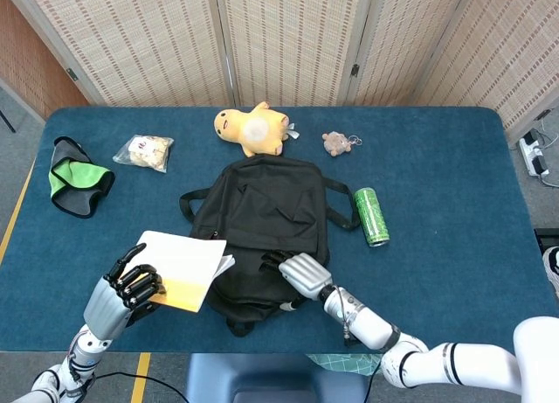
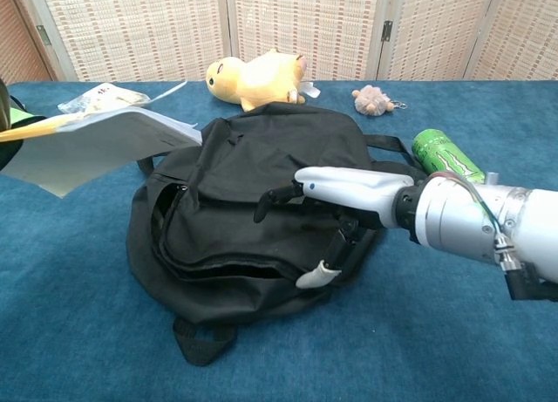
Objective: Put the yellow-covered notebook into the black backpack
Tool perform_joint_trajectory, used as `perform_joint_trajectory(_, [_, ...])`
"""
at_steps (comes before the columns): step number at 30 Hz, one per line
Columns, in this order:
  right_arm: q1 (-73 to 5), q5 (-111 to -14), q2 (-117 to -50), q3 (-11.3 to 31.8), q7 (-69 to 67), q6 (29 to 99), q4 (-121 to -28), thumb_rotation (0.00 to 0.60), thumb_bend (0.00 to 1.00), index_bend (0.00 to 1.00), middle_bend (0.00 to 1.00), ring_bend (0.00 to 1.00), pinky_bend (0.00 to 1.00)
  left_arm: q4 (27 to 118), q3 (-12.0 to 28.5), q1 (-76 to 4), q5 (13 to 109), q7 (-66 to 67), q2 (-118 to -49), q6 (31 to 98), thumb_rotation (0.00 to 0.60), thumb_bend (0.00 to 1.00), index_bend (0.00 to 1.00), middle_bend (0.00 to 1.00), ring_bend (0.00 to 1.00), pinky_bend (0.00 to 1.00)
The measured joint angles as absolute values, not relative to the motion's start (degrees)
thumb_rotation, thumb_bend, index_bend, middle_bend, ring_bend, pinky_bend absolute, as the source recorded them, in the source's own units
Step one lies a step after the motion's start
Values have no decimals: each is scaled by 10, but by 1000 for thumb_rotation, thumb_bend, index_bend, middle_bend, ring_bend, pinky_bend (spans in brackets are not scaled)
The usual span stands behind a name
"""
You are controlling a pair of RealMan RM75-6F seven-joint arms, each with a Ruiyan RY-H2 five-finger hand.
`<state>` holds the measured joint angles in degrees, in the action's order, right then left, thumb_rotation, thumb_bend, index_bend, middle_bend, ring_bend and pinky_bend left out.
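At the near left, the left hand (image 1: 122,295) grips the notebook (image 1: 182,268) by its near-left corner, fingers curled over the top page. The notebook is held off the surface (image 1: 454,202), pages fanning open, its yellow cover showing along the near edge; its far-right corner reaches just over the left edge of the backpack (image 1: 262,219). In the chest view the notebook (image 2: 87,145) hangs tilted, left of the backpack (image 2: 253,184) and above its side.

Near centre, the right hand (image 1: 297,272) lies palm down on the near half of the backpack, fingers curled toward the left over the black fabric, thumb reaching down over the near edge. In the chest view the right hand (image 2: 336,197) rests on the front pocket area with its fingers curled over the fabric and its thumb at the zipped edge. Below them the zipped edge of the backpack gapes a little along the near left side.

To the right of the backpack, a green can (image 1: 371,216) lies on its side by a strap. At the far left sits a green-and-black pouch (image 1: 77,181), and right of it a clear bag (image 1: 145,152). Beyond the backpack lie a yellow plush (image 1: 252,128) and, right of it, a small keychain toy (image 1: 336,142).
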<state>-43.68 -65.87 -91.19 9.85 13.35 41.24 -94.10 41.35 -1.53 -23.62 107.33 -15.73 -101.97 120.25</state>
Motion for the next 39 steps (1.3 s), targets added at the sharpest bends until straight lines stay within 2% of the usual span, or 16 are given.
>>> perform_joint_trajectory(9, [-454,-629,-900,103,124,412,-946,600,338,299,173,127,202,414,-14,-236,1073,-161,-1021,1199,600,480,766,653,513,205])
perform_joint_trajectory(18, [-472,-607,-882,100,112,397,-953,600,354,320,179,128,203,412,-16,-236,1075,-163,-1022,1200,600,480,763,653,514,204])
perform_joint_trajectory(20, [-476,-603,-885,99,112,397,-950,600,375,374,183,133,203,410,-16,-236,1075,-164,-1024,1199,600,480,762,653,514,204])
perform_joint_trajectory(24, [-483,-596,-898,98,119,405,-942,600,466,654,253,173,228,406,-15,-237,1074,-168,-1026,1197,600,479,762,653,513,207])
perform_joint_trajectory(25, [-485,-593,-903,98,124,412,-940,600,486,690,269,182,234,405,-15,-237,1073,-171,-1026,1197,600,479,762,653,514,210])
perform_joint_trajectory(30, [-491,-565,-916,108,138,442,-935,600,558,764,310,211,235,396,-19,-238,1079,-178,-1026,1204,600,479,759,657,520,222])
perform_joint_trajectory(39, [-506,-462,-924,157,143,479,-939,600,606,818,349,242,251,377,-34,-244,1112,-182,-1041,1235,600,481,760,687,563,288])
